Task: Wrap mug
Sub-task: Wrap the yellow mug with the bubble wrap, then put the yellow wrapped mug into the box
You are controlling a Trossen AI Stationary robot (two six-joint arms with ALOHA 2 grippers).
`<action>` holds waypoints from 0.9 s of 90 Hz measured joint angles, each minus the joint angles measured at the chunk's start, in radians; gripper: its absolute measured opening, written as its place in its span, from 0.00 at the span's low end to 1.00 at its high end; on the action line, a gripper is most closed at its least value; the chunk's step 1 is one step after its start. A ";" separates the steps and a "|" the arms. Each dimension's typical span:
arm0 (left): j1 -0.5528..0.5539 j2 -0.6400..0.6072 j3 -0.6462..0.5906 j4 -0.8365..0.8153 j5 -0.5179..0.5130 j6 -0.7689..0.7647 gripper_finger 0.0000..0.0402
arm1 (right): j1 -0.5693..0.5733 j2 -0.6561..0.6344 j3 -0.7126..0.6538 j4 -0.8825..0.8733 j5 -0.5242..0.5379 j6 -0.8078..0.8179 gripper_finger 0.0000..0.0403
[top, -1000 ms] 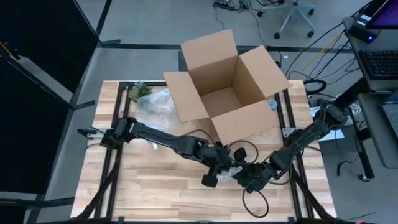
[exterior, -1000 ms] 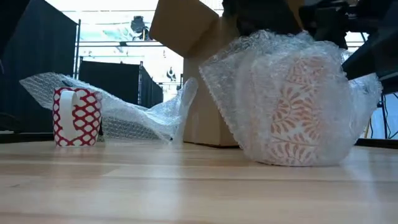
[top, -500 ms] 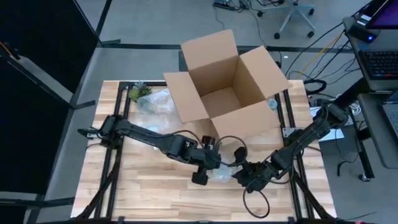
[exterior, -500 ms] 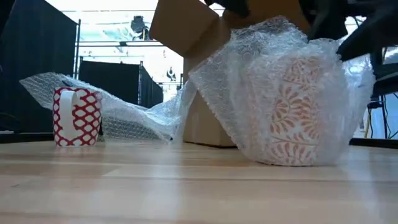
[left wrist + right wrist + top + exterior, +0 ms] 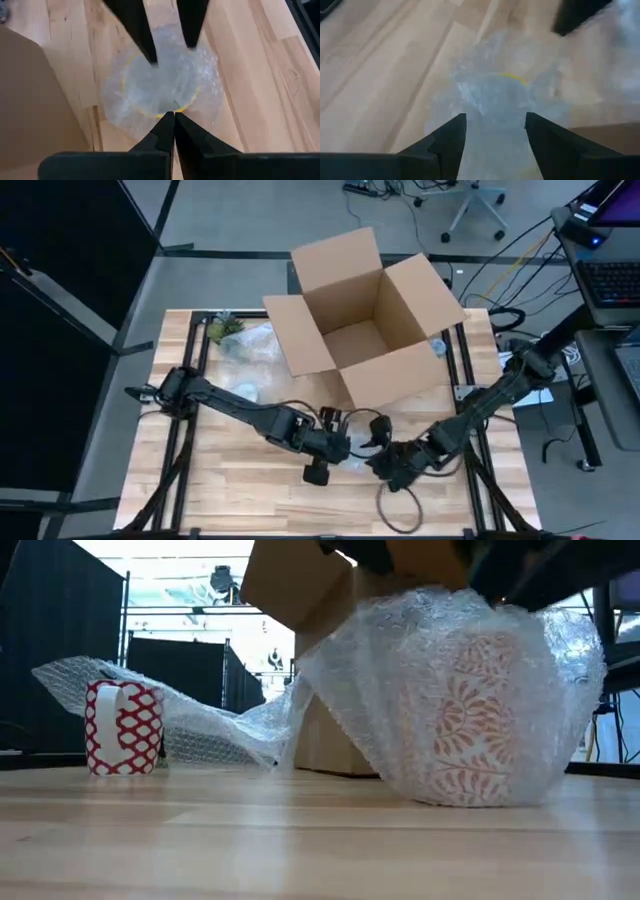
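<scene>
The mug [image 5: 478,715], swathed in bubble wrap [image 5: 352,459], stands on the wooden table [image 5: 220,490] at lower centre of the high view, below the open box [image 5: 360,320]. The left gripper [image 5: 174,116] is closed on nothing, above the wrapped mug. The right gripper [image 5: 495,120] is spread, with wrap between its fingers. A red-patterned mug [image 5: 123,727] stands at the left of the low view. Chair [image 5: 478,202] and cables lie on the grey floor beyond.
</scene>
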 joint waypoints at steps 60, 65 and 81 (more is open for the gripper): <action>-0.025 0.000 0.000 -0.054 0.000 -0.040 0.00 | -0.111 0.233 0.011 0.013 -0.192 0.124 0.33; -0.031 0.000 0.000 -0.065 0.000 -0.054 0.00 | -0.110 0.232 0.011 0.011 -0.207 0.128 0.27; -0.068 -0.022 0.000 -0.102 -0.010 -0.097 0.00 | -0.080 0.219 0.033 -0.029 -0.258 0.140 0.10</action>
